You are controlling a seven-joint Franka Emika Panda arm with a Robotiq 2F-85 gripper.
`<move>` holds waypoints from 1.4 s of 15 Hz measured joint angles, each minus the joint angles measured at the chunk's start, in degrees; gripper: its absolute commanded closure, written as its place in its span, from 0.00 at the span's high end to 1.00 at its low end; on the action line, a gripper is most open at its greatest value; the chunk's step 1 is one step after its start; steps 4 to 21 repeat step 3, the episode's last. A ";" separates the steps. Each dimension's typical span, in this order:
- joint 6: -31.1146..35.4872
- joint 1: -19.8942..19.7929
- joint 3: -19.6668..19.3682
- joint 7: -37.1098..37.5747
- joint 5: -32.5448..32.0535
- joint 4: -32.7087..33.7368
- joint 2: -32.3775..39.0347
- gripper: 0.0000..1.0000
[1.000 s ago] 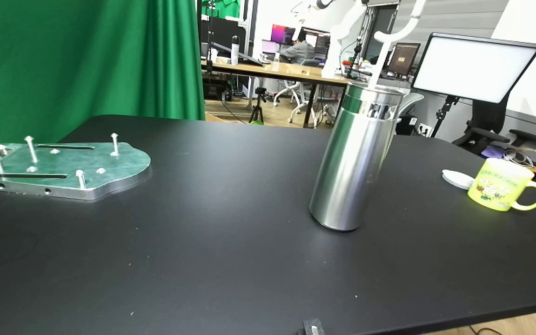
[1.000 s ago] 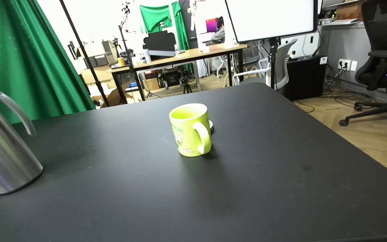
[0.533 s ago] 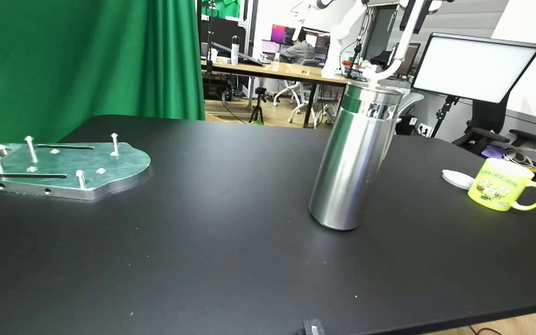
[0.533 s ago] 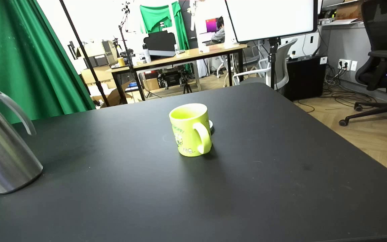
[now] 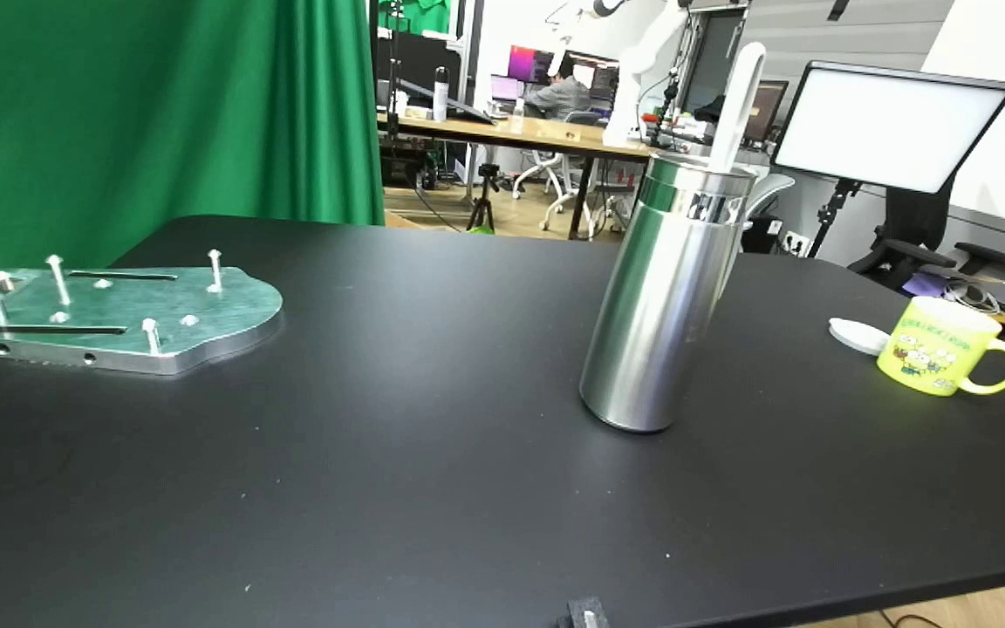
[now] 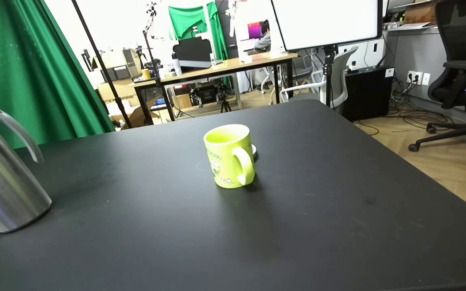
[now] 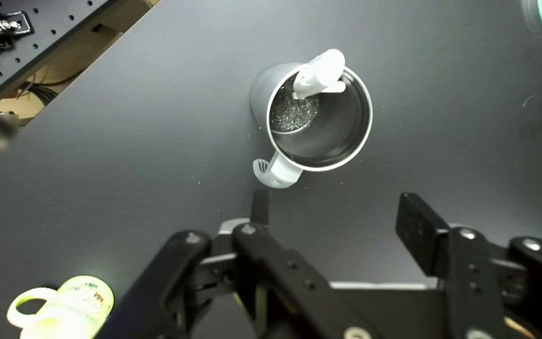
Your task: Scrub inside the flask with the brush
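The flask, a tall steel cylinder, stands on the black table in an exterior view and is cut off by the left border of an exterior view. Seen from above, the flask shows its round mouth and grey handle. Inside leans the brush, its white handle sticking out past the rim and its dark bristles down in the flask; in an exterior view only the brush's white handle shows. My gripper is open above the table, its fingers wide apart with nothing between them, clear of the brush handle.
A yellow-green mug sits on the table with a white lid beside it. A green metal plate with upright bolts lies at the table's far side from the mug. A perforated dark board borders the table.
The brush has sunk deeper into the flask, and its handle now leans free above the rim. The gripper has let go of it and risen almost out of the exterior view.
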 measured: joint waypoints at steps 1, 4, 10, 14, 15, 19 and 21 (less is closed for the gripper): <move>-0.71 -0.01 -0.02 0.02 0.00 0.00 -1.28 0.83; -2.51 -0.20 -0.03 0.03 -0.12 -0.05 -3.34 0.97; -2.51 -0.20 -0.03 0.03 -0.12 -0.05 -3.34 0.97; -2.51 -0.20 -0.03 0.03 -0.12 -0.05 -3.34 0.97; -2.51 -0.20 -0.03 0.03 -0.12 -0.05 -3.34 0.97; -2.51 -0.20 -0.03 0.03 -0.12 -0.05 -3.34 0.97; -2.51 -0.20 -0.03 0.03 -0.12 -0.05 -3.34 0.97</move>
